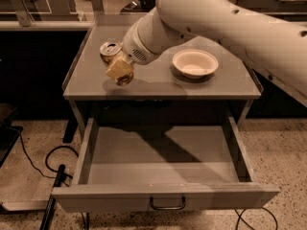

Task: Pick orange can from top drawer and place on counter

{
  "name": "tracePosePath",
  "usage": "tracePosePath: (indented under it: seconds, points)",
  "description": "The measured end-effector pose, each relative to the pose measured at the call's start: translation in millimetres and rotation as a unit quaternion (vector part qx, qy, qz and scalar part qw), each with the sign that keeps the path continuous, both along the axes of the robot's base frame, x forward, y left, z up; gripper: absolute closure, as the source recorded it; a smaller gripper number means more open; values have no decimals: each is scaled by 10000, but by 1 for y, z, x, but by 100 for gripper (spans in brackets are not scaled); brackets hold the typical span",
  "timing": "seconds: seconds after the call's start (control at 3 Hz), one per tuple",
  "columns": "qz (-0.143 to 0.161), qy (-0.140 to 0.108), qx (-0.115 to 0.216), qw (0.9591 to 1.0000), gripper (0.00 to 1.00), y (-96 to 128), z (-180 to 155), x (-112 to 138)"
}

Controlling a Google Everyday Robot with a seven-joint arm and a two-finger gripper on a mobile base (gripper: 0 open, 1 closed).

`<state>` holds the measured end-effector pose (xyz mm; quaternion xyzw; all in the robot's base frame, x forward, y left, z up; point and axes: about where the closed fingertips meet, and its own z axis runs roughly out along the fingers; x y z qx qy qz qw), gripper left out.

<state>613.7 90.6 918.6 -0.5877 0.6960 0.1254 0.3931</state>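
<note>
Drawer position: the top drawer (165,194) is pulled out, with its loop handle (167,203) nearest the camera. Above and behind it lies the counter (158,83). The gripper (120,71) hangs over the counter's front-left area; it is closed. The orange can (110,50) is held in the gripper, silver top up. The white bowl (194,63) sits further right, well apart.

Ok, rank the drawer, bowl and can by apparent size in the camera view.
Largest: drawer, which is also nearest the camera.
Next: bowl.
Smallest: can; the gripper is holding it, over the counter.
</note>
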Motion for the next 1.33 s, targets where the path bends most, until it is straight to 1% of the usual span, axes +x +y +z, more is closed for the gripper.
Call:
tracePosePath:
  seconds: [0.33,0.67,1.0,1.33]
  points:
    - [-224,210,-33,9995,100,-25,-9,27]
    - [-387,416,-50,9984,100,-44,-22,45]
    - [-401,553,-30,9977,100,-53,-32,58]
    - [-284,653,36,9975,100,-50,-41,74]
